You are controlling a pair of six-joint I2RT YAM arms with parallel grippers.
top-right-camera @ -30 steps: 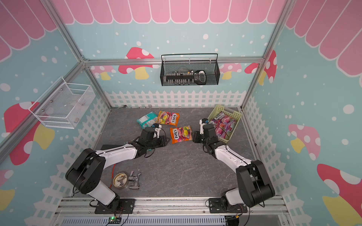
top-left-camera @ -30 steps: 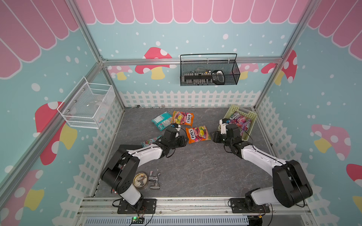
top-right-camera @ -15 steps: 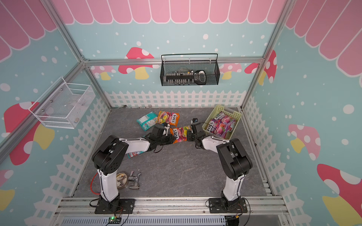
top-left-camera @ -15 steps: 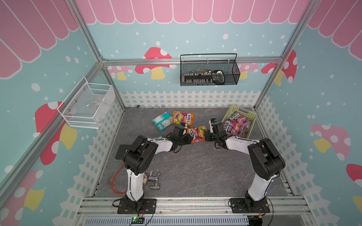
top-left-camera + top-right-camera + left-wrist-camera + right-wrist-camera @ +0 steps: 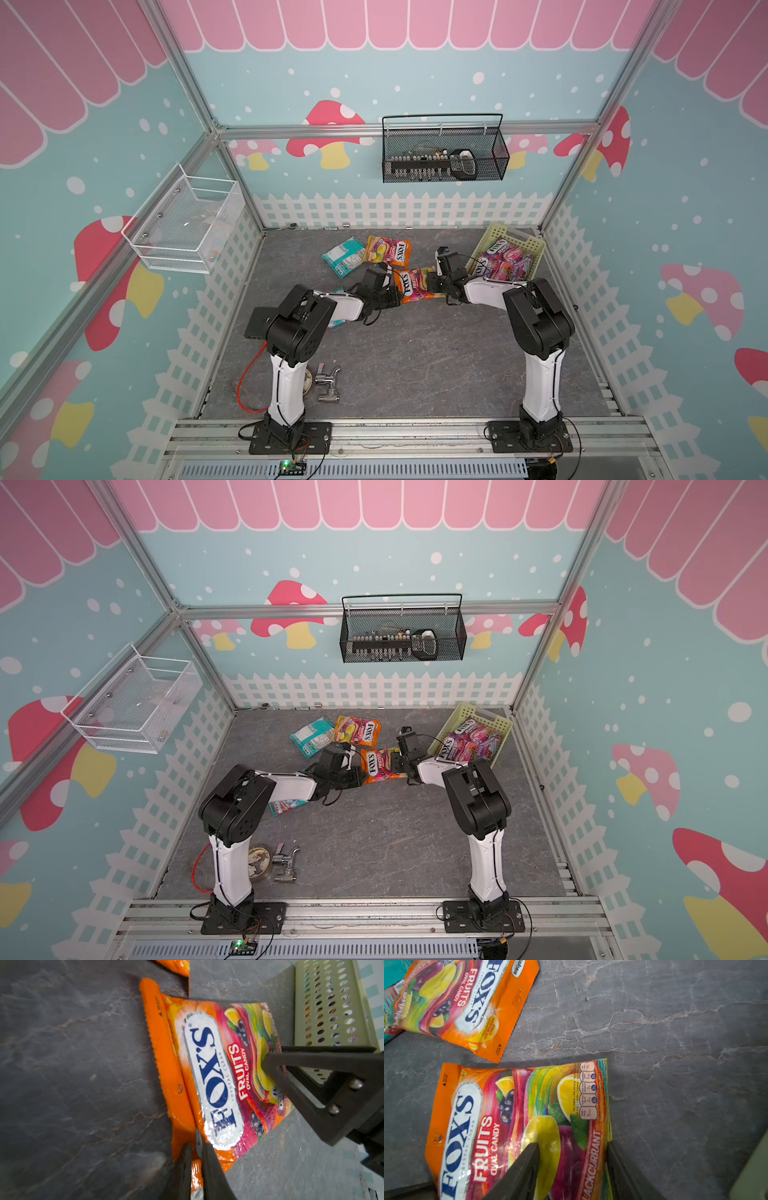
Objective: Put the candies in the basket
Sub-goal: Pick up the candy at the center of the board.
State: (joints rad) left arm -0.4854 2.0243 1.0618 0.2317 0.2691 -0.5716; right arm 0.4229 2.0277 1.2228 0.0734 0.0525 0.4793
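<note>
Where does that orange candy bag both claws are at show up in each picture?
In a top view: the orange bag lies between the left claw and right claw.
In a top view: between the claws too.
Left wrist: fills the middle, its edge pinched by the left claw.
Right wrist: in the foreground, at the right claw.
Shared landmark: the second orange bag beside it.

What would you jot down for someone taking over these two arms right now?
The left claw is shut, pinching an edge of the middle orange bag.
The right claw is open and straddles that bag's opposite end, one finger on top.
The basket sits in the far right corner and already holds purple bags.
Left to do: this bag, the second orange bag, the teal bag beside it, and a half-hidden bag under the left arm.
</note>
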